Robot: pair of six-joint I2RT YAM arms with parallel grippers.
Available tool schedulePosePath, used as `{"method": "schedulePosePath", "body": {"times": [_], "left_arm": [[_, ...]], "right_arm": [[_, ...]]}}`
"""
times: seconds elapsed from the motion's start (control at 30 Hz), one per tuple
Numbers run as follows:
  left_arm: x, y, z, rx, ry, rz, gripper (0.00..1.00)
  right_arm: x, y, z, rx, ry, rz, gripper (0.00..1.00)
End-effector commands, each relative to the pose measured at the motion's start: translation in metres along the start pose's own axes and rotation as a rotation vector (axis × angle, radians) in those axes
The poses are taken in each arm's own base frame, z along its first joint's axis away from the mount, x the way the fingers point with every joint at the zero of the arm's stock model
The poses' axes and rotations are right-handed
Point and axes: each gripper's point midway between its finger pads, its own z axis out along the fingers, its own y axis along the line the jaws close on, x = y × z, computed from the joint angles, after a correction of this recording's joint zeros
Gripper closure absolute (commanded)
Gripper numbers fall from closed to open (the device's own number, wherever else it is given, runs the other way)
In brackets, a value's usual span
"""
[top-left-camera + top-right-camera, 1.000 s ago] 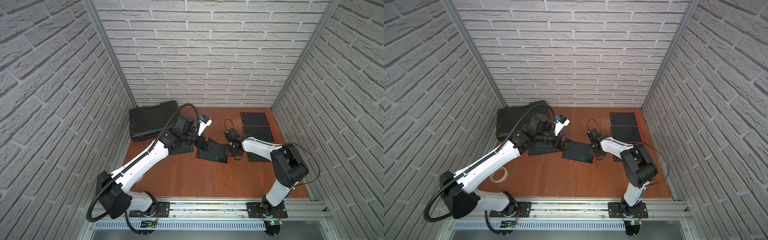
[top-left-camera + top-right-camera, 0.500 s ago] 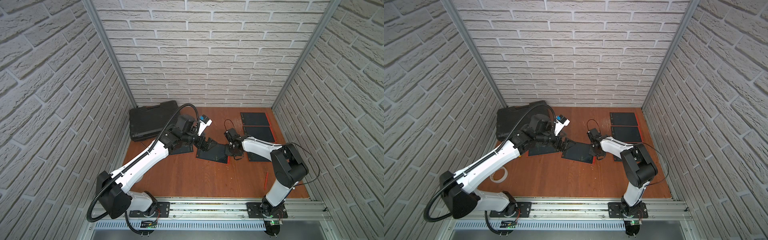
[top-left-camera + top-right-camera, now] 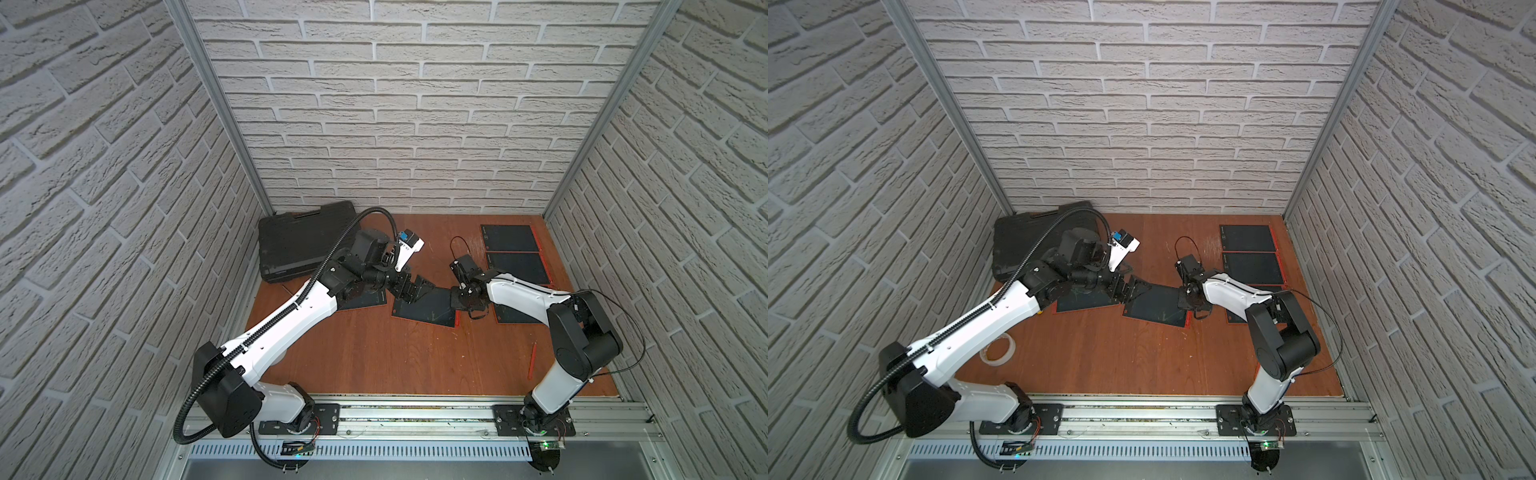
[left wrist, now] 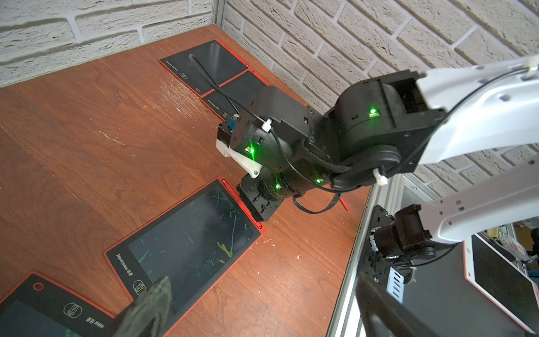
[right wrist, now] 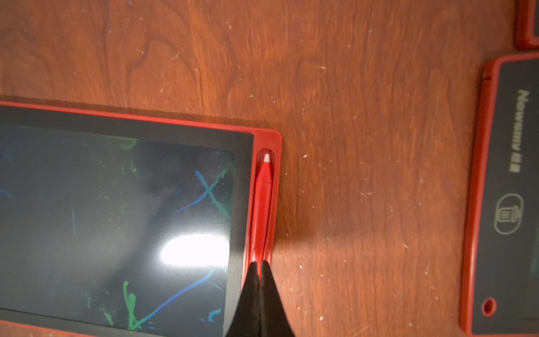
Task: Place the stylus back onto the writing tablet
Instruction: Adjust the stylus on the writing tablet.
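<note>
The red-framed writing tablet (image 3: 424, 309) (image 3: 1156, 309) lies flat mid-table, its dark screen (image 5: 116, 218) covered in coloured scribbles. The red stylus (image 5: 262, 201), white tip forward, lies in the slot along the tablet's right edge. My right gripper (image 5: 259, 264) (image 3: 457, 308) is shut, its joined tips resting on top of the stylus's rear part. My left gripper (image 3: 411, 289) (image 4: 262, 291) is open over the tablet's left end. One finger (image 4: 151, 303) hangs above the corner with the bin icon.
Three more tablets (image 3: 509, 239) (image 3: 517, 268) (image 3: 515, 318) lie at the right, and another (image 3: 365, 300) under the left arm. A black case (image 3: 299, 245) sits back left. A loose red stylus (image 3: 532, 360) lies front right, a tape roll (image 3: 996, 351) front left.
</note>
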Motion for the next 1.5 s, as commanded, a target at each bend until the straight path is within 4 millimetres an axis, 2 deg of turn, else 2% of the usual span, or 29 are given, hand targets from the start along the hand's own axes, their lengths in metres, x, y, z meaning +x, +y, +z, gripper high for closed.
{"method": "schedulePosePath", "body": {"times": [0.0,0.47,0.73,0.83,1.1,1.27,1.47], "left_arm": [[-0.011,-0.003,-0.006,0.009,-0.046,0.019,0.02],[-0.01,-0.003,-0.004,0.015,-0.04,0.015,0.02],[-0.009,-0.002,-0.002,0.016,-0.034,0.01,0.02],[-0.008,-0.002,-0.001,0.019,-0.029,0.007,0.02],[-0.007,-0.001,0.0,0.016,-0.025,0.008,0.02],[-0.008,-0.002,0.0,0.018,-0.025,0.008,0.02],[-0.006,-0.002,0.001,0.022,-0.016,0.003,0.02]], "right_arm": [[-0.004,0.002,0.003,-0.01,-0.007,0.022,0.97],[0.007,-0.002,0.019,0.019,0.036,0.015,0.97],[0.005,-0.005,0.011,0.031,0.027,0.031,0.97],[0.004,0.004,0.002,-0.021,0.017,0.038,0.97],[0.01,0.004,-0.019,-0.072,-0.015,0.059,0.97],[0.022,-0.001,-0.019,-0.075,-0.022,0.088,0.97],[0.03,0.006,-0.011,-0.09,-0.001,0.079,0.97]]}}
